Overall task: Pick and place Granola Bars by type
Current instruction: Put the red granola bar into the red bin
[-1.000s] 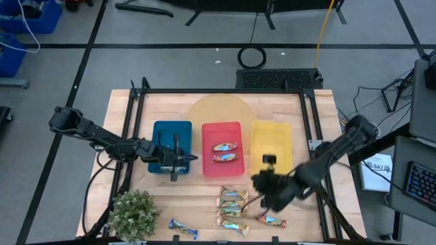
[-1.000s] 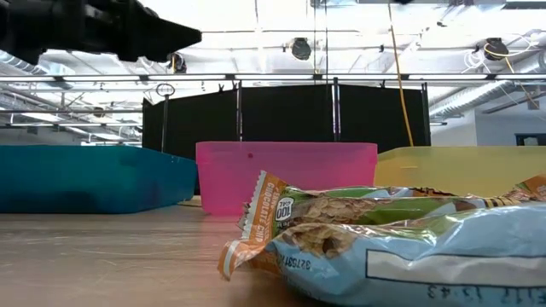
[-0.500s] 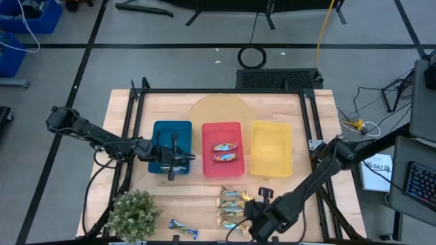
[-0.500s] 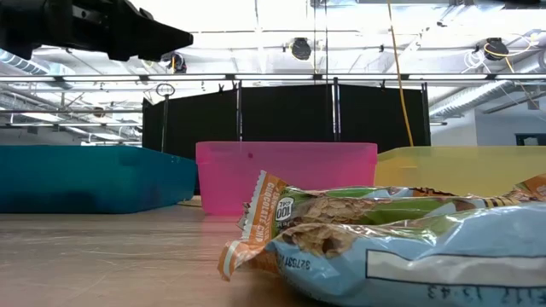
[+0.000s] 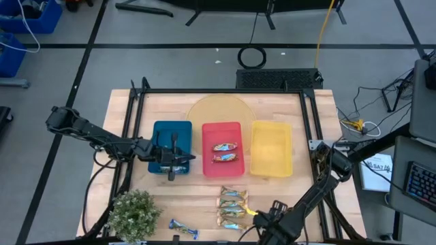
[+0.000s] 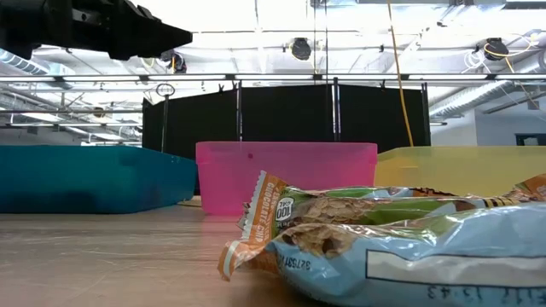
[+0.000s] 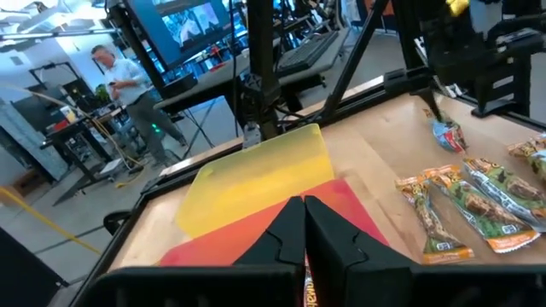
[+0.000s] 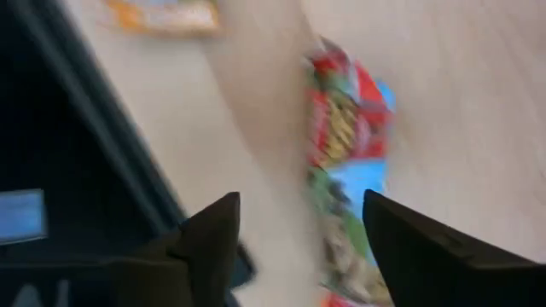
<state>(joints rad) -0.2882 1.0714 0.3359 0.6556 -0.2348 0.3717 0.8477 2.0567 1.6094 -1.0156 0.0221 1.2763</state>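
Right claw sits at the bench's near edge, fingers spread, over a red-orange bar lying flat. Gold-tan bars lie just beyond, before the trays. Two red-orange bars rest in the red tray. Left claw is clenched empty over the blue tray.

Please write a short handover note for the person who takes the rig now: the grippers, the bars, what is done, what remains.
Left gripper: shut, empty, over the blue tray.
Right gripper: open, low at the table's near edge, over a red-orange bar.
Done: two red-orange bars lie in the red tray.
Left: the gold-tan bars and a blue-silver bar on the table. The yellow tray holds nothing visible.
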